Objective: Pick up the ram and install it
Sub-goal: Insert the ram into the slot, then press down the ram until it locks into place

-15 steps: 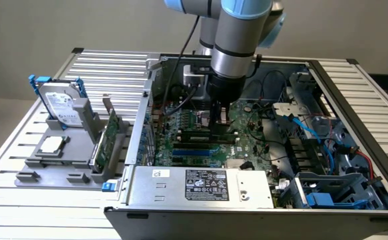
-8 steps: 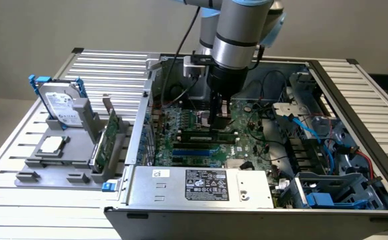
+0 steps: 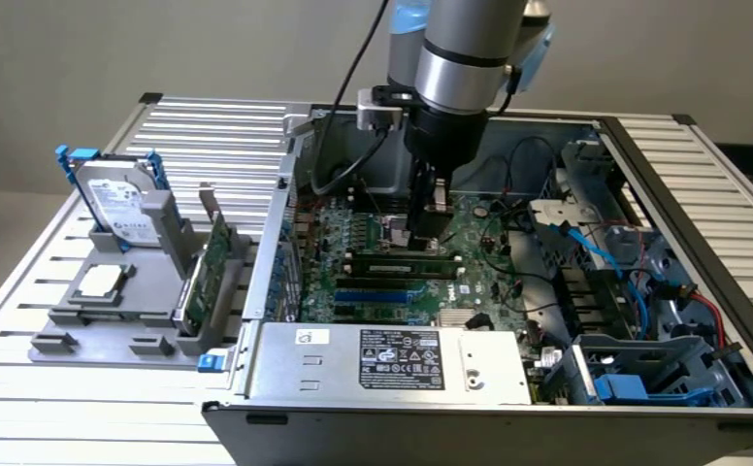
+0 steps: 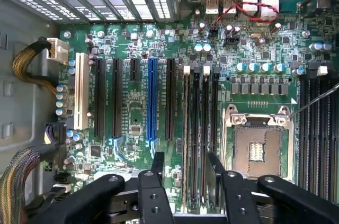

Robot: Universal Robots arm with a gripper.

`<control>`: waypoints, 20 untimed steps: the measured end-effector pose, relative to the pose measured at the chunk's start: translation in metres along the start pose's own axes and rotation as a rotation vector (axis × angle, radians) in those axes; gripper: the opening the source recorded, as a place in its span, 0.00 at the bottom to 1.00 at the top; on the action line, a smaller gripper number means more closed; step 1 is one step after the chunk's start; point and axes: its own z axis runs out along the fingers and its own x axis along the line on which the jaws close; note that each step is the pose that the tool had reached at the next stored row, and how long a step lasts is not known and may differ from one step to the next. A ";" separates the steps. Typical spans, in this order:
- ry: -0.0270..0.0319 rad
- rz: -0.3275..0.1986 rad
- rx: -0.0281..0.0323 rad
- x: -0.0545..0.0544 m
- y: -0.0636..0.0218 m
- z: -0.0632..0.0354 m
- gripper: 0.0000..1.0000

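The gripper (image 3: pixel 430 221) hung low inside the open computer case (image 3: pixel 507 429), just above the ram (image 3: pixel 403 260), which seemingly sat in its slot.

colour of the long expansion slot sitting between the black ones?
The expansion slot is blue; wrist view shows it best.

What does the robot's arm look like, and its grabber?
The arm is a shiny silver tube with light blue caps and a black end. A black cable runs down beside it. The gripper is black, with two flat fingers and round bolts.
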 end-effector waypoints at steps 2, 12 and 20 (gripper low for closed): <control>-0.0078 -0.002 0.0010 0.001 -0.0002 -0.0014 0.36; -0.0113 -0.002 0.0012 0.002 -0.0003 -0.0014 0.11; -0.0113 -0.002 0.0012 0.002 -0.0002 -0.0014 0.11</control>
